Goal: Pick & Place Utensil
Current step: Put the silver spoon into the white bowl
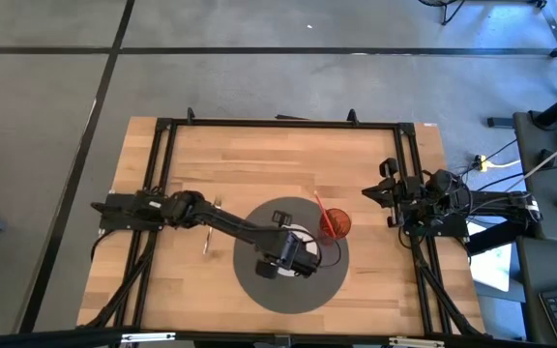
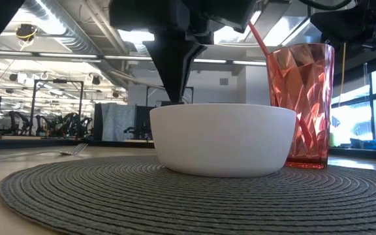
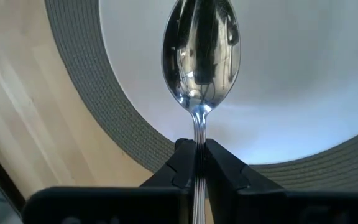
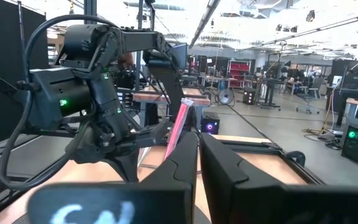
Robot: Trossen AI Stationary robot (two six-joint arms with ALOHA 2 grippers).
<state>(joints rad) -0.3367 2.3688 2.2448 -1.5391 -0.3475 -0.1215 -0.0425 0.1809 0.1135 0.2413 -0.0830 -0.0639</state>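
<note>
My left gripper (image 3: 197, 149) is shut on a shiny metal spoon (image 3: 201, 56) and hangs over the white bowl (image 2: 220, 140) in the middle of the round grey placemat (image 1: 259, 290). In the low view the left gripper (image 2: 175, 72) comes down from above behind the bowl's rim, and the bowl wall hides the spoon. A red faceted cup (image 2: 302, 104) with a red straw (image 2: 260, 39) stands on the mat right of the bowl. My right gripper (image 1: 387, 193) waits shut at the table's right edge. My left gripper pinches the spoon's thin handle (image 3: 199, 127) between its two fingers, just behind the spoon's bowl. The fingers come from above, pointing down, and lie along the handle. The spoon points down over the white bowl's inside (image 3: 291, 93). I cannot tell whether it touches the bowl.
A fork (image 2: 38, 155) lies on the bare wood left of the placemat, also visible as the fork (image 1: 207, 237) in the high view. A black metal frame (image 1: 278, 123) runs around the table. Open wood lies toward the far edge.
</note>
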